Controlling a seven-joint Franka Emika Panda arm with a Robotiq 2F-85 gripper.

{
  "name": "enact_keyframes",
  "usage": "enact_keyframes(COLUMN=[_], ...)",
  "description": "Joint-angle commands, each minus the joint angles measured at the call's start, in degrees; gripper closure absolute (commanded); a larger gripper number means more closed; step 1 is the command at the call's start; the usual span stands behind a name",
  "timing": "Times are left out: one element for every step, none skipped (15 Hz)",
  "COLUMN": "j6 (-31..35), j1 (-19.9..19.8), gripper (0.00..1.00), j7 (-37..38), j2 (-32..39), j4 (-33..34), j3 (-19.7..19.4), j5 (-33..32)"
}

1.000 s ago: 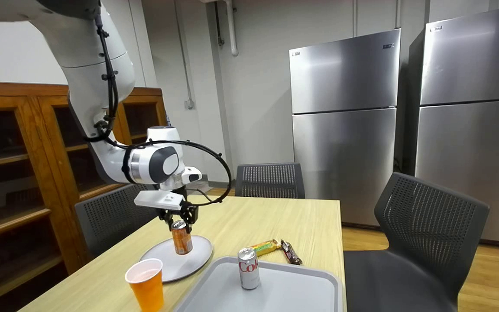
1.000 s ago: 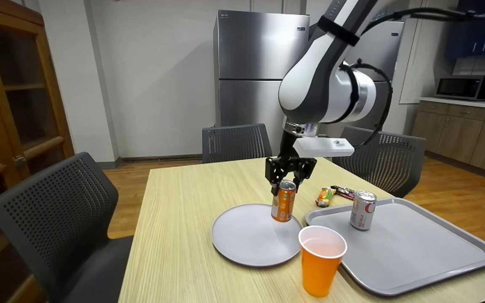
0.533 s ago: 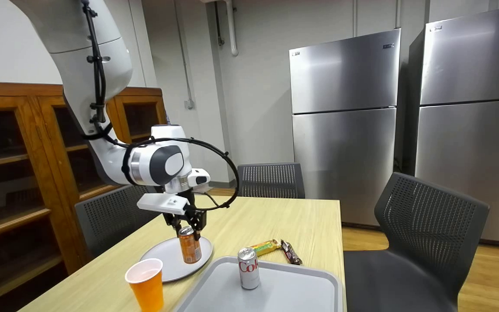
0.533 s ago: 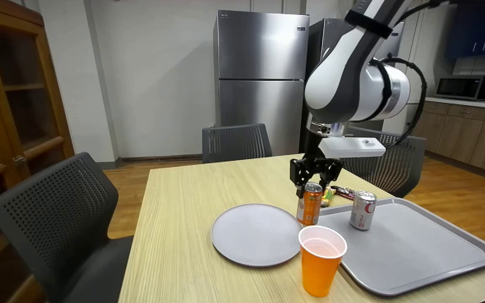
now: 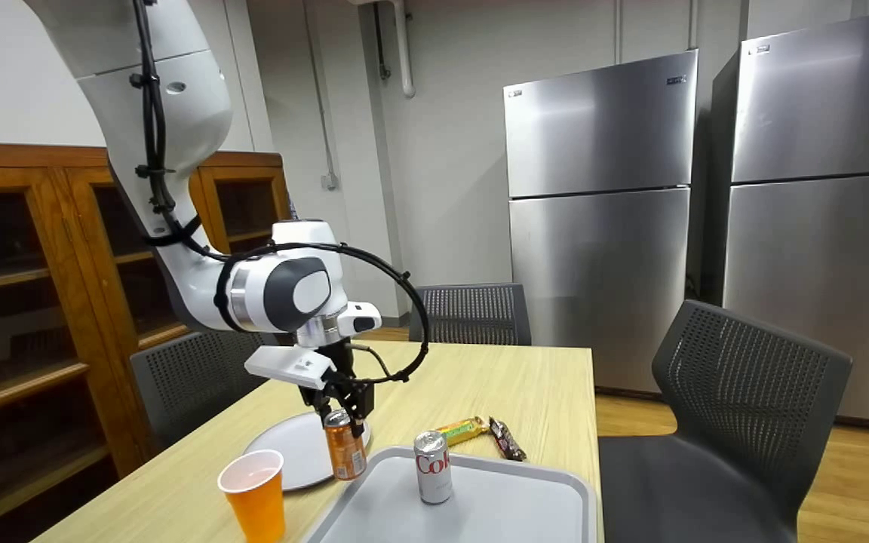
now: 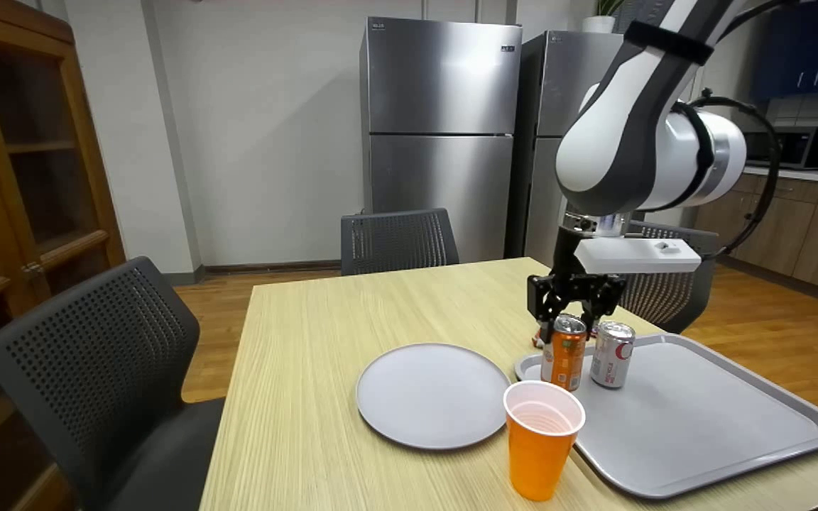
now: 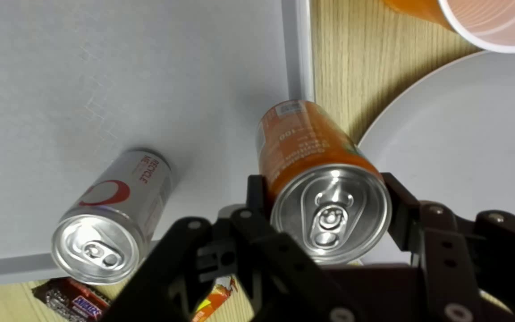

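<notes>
Pale tabletop (image 6: 309,341), orange can (image 7: 322,181) (silver-topped)

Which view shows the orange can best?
The wrist view: the orange can is largest there, held in the gripper, with its lid fully visible and some print legible. In both exterior views it appears much smaller and mostly side-on, with the gripper at its upper end and the lid seen only at a slant.

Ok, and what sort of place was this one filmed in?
Probably a break room or shared office kitchen, rather than a home: there are two big steel fridges, a microwave in the background, and matching dark chairs.
</notes>
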Motion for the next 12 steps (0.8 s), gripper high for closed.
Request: enact_keyframes(j6=[0.66,0.67,0.85,0.95,1.24,1.62,2.27,3.15,3.88,4.7,5.53,6.17], j1=[1.09,1.09,1.08,0.93,0.86,0.77,0.79,0.8,0.69,0.74,0.3,0.27], gripper=[0.62,0.62,0.62,0.62,0.62,0.62,0.62,0.62,0.62,0.62,0.62,0.62], j7=[4.62,5.09,5.7,6.11,6.55,6.77,7.06,7.2,7.27,7.53,7.18,7.22], j2=[-3.68,-3.8,-3.86,-3.9,-3.82,-3.7,-3.51,-3.2,-2.81,-2.58,-2.43,-2.24], j4=[-3.8,-4.26,-4.68,-5.04,-5.36,-5.66,-5.99,-6.28,-6.54,-6.82,-7.14,-7.37], j3=[-2.25,-2.64,-3.15,-3.42,-3.81,-4.12,-4.47,-4.8,-4.99,-5.33,-5.0,-5.11], j5=[-2.87,-3.2,-3.6,-3.78,-4.0,-4.04,-4.05,-4.07,-3.8,-3.77,-2.78,-2.54])
